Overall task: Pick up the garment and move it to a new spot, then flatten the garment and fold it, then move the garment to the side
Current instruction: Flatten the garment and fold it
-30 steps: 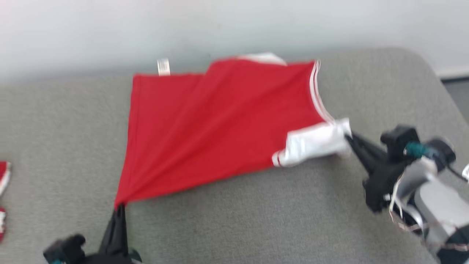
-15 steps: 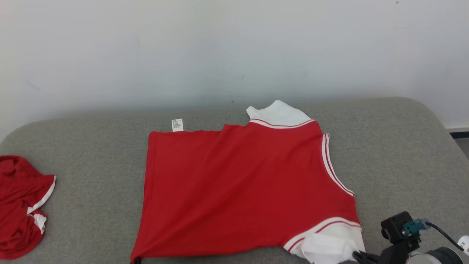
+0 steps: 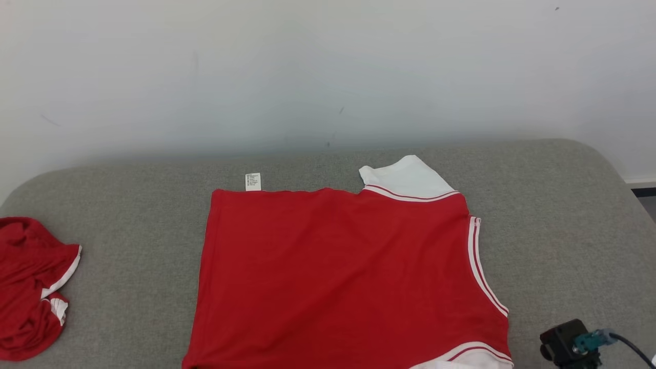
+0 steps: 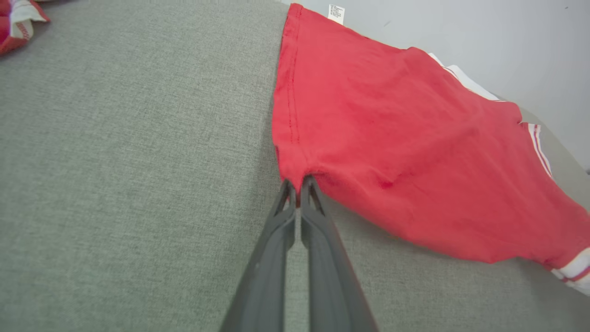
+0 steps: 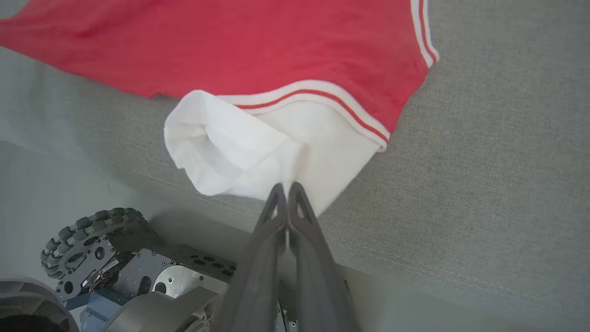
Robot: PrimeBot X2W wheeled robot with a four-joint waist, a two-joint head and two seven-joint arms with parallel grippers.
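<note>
Jaws pressed together on both sides: left gripper pinches the garment at its red hem corner, right gripper pinches the white sleeve. Garment lies mid-table, reaching the front edge. A second ago it was pulled taut and creased, now it's smoother. Flattening looks nearly done, folding next.

A grey fabric-covered counter with rounded far corners stood against a pale wall. At its left edge lay a crumpled red cloth with white trim. Dark floor showed at the far right.
</note>
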